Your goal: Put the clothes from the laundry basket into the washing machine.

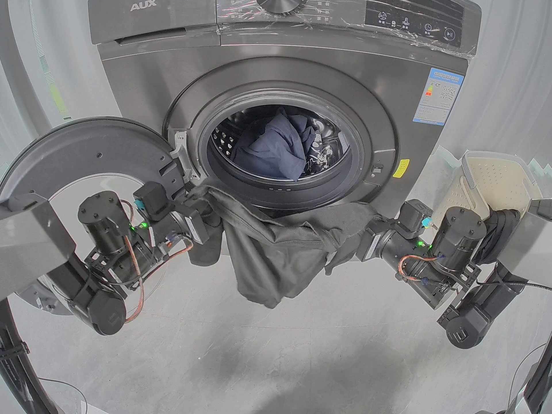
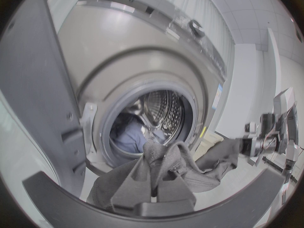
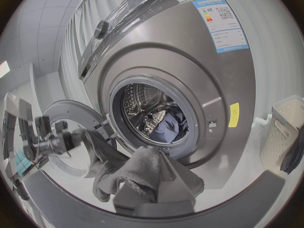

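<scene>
Dark grey garment (image 1: pixel 276 242) slung between both grippers, just below the washing machine (image 1: pixel 144 81) mouth.

The left gripper (image 2: pixel 154 178) and right gripper (image 3: pixel 158 181) each pinch a bunched end of the cloth, both arms held low and level on either side. The garment's middle sags toward the floor (image 1: pixel 287 346), its top edge seemingly brushing the door seal. A navy garment (image 1: pixel 276 148) lies in the drum. A blue-bordered label (image 1: pixel 438 96) and a yellow sticker (image 1: pixel 401 168) mark the front panel. The door (image 1: pixel 86 150) stands open on the left. The laundry basket (image 1: pixel 500 182), with dark clothing (image 1: pixel 500 231) draped over its rim, sits on the right.
</scene>
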